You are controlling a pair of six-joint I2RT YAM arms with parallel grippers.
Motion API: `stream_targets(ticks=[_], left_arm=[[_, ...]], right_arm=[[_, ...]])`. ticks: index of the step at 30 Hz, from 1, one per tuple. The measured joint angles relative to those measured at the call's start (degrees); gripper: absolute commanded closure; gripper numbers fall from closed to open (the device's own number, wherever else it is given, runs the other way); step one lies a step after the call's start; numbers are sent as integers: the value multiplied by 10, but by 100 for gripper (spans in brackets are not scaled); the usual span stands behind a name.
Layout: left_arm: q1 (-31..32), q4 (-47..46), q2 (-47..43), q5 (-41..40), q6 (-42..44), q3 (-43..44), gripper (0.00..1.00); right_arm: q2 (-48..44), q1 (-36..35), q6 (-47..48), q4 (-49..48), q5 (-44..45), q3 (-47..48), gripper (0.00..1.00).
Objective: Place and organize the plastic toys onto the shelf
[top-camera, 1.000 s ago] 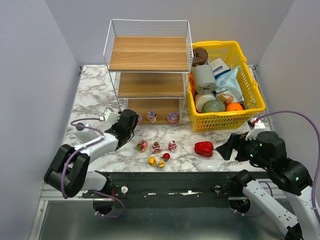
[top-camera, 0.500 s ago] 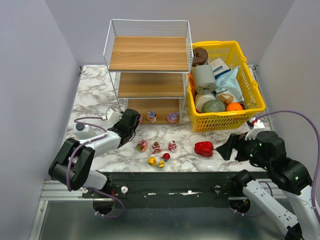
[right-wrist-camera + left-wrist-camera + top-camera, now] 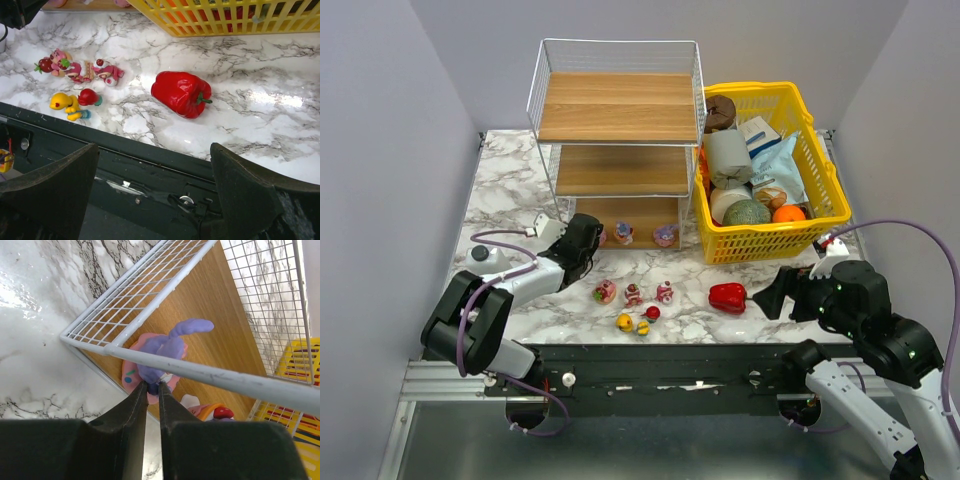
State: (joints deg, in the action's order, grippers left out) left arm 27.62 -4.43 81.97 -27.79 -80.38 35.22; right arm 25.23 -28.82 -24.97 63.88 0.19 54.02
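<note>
Plastic bunny (image 3: pixel 158 347) looks light, hard and slippery, so the left pincer (image 3: pixel 152 386) pinches its thin low end; the right pincer (image 3: pixel 155 150) hangs wide open.

shelf (image 3: pixel 617 105): three tiers, white wire mesh, light wood boards, standing upright at back of marble top.

bottom board, three toys in a row:
- purple-pink bunny (image 3: pixel 161 352) at left front corner, tipped over, ears pointing inward, thin purple part pinched in left gripper (image 3: pixel 152 386) tips
- pinkish toy (image 3: pixel 623 233) in middle
- another pinkish toy (image 3: pixel 665 235) on right

six more loose in front of shelf:
- row of three: pink figure (image 3: pixel 605 291), pink/red middle figure (image 3: pixel 633 294), third pink one (image 3: pixel 664 292)
- nearer table edge, bunched close: yellow duck (image 3: pixel 624 321), small yellow toy (image 3: pixel 642 327), red duck (image 3: pixel 652 312)
</note>
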Motion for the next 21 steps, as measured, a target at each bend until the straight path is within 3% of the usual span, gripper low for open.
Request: stream_targets(ticks=[13, 21], left_arm=[[0, 18, 1, 0, 16, 12, 89], [-6, 76, -1, -6, 77, 42, 91]], right_arm=[[0, 0, 0, 0, 3, 0, 1], [2, 0, 0, -2, 3, -1, 1]])
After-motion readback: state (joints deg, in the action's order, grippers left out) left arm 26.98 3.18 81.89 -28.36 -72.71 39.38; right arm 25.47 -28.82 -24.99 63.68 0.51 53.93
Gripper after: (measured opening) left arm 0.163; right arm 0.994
